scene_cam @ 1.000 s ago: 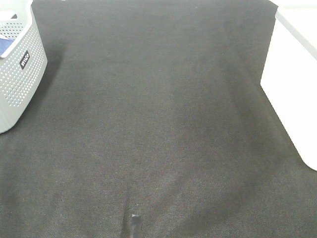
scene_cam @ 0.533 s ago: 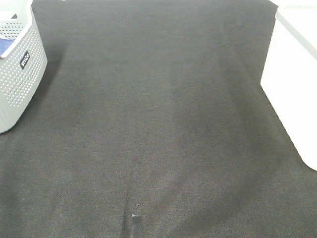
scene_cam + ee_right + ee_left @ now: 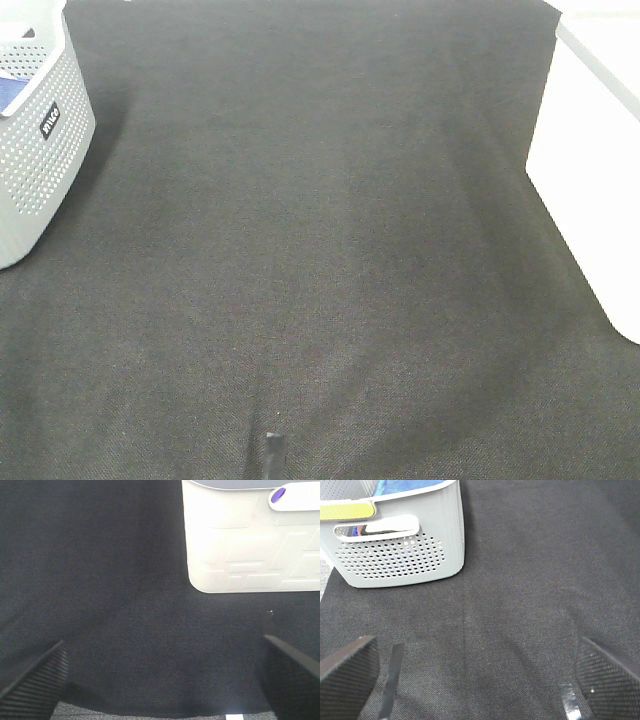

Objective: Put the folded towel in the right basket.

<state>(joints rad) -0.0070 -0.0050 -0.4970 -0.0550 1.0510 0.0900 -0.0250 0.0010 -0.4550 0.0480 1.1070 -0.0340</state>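
Note:
No folded towel lies on the black cloth in any view. A blue cloth (image 3: 405,486) shows inside the grey perforated left basket (image 3: 400,555), which stands at the left edge of the exterior view (image 3: 40,150), where the cloth shows too (image 3: 10,95). The white right basket (image 3: 590,170) stands at the right edge and also shows in the right wrist view (image 3: 250,540). My left gripper (image 3: 480,680) is open and empty, a short way in front of the grey basket. My right gripper (image 3: 160,680) is open and empty, near the white basket. Neither arm shows in the exterior view.
The black cloth (image 3: 320,230) covers the table between the two baskets. A small dark strip (image 3: 272,455) sits at the near edge. A yellow strip (image 3: 345,511) lies on the grey basket's rim.

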